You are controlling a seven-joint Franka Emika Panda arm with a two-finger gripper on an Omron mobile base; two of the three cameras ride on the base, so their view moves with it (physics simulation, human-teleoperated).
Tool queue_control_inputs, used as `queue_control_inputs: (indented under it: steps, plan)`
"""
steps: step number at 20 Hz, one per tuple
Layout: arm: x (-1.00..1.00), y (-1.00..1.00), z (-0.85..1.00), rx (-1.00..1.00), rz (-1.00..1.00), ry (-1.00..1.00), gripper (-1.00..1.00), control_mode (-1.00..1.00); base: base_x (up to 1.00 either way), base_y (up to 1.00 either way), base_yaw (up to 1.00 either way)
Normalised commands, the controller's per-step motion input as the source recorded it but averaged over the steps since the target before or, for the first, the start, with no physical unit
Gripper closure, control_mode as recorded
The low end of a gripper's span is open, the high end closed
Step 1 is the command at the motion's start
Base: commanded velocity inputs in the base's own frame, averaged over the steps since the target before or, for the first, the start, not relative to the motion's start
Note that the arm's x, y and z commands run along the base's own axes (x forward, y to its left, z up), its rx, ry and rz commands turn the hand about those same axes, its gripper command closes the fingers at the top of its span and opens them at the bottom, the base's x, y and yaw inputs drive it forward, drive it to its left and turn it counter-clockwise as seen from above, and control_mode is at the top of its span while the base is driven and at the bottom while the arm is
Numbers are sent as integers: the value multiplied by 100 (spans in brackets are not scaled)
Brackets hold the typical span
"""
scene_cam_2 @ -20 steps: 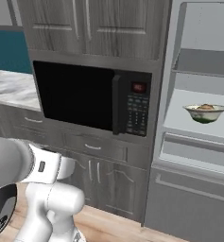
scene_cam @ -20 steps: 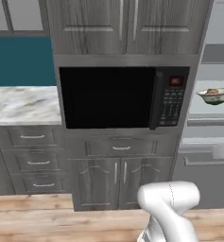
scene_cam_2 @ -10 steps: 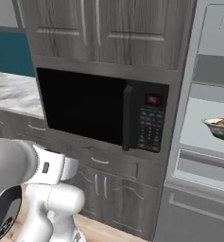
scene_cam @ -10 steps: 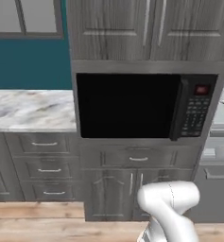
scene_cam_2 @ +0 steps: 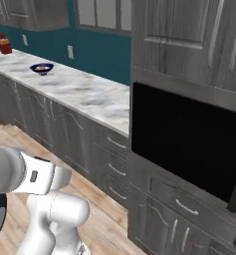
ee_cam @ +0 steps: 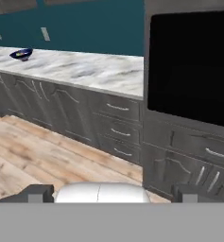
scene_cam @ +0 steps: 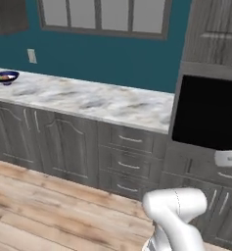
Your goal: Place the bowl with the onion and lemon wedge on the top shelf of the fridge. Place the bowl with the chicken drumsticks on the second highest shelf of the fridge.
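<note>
A: While the base faced the long counter, where was the thing for the task?

B: The round dark blue bowl stood far at the left end of the grey-white marble counter (scene_cam: pixel 103 100), near the teal wall (scene_cam: pixel 112 59). Something small lay inside it, but it was too small to name. The black microwave (scene_cam_2: pixel 189 137) was close on the right.

A: And the two-finger gripper (ee_cam: pixel 112 193)?

B: In the hand view its two dark finger tips (ee_cam: pixel 37 193) stood wide apart, with nothing between them.

A: Which step was it, in your opinion?

B: I judged it was the travel toward the blue bowl, before any grasp. The next move called for driving along the counter until the bowl came within reach, then lowering the open fingers over its rim.
</note>
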Motion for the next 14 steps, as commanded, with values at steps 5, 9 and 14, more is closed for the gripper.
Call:
queue_control_inputs:
  steps: [5,9,14]
  plan:
    - [0,0,0,0,0,0,-100,100,85,100,19]
    - [0,0,0,0,0,0,-100,100,100,100,0]
    - [0,0,0,0,0,0,-100,100,100,100,-7]
